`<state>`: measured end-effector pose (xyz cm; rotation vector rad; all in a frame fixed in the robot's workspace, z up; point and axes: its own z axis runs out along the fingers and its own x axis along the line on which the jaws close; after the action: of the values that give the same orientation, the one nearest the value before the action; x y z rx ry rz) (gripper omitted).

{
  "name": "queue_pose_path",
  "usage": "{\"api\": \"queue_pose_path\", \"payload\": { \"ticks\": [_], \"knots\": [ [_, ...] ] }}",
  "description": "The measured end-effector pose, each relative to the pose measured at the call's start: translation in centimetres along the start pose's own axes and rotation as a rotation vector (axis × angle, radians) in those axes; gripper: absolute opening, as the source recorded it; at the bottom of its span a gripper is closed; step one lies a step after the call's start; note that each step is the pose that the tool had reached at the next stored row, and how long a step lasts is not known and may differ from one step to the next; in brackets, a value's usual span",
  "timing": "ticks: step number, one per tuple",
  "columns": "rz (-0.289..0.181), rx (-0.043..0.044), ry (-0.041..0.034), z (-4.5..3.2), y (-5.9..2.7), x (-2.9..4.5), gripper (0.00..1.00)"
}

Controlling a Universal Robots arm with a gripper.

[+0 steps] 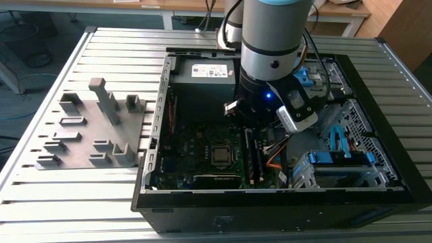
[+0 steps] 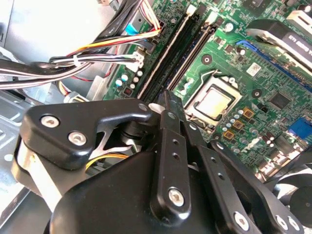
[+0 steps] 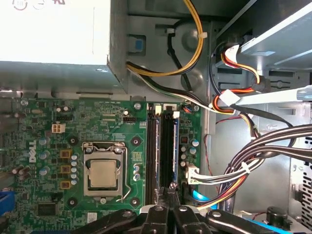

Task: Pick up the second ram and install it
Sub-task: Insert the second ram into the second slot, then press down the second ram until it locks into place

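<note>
I see my black hand (image 3: 168,207) pressed together over the long dark RAM stick (image 3: 169,146), seated beside the motherboard's right edge; an uneven push may leave one end unlatched.

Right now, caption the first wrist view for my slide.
Gripper shut above the motherboard's memory slots, beside the CPU socket.
</note>
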<state>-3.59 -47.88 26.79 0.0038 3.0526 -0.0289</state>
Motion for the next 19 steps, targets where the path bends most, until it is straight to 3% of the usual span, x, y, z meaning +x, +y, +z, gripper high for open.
{"api": "queue_pose_path", "payload": {
  "ticks": [10,19],
  "knots": [
    [0.000,0.0006,0.0000,0.09,0.11,0.06,0.10],
    [0.000,0.0005,-0.0005,1.65,2.69,0.25,0.10]
  ]
}}
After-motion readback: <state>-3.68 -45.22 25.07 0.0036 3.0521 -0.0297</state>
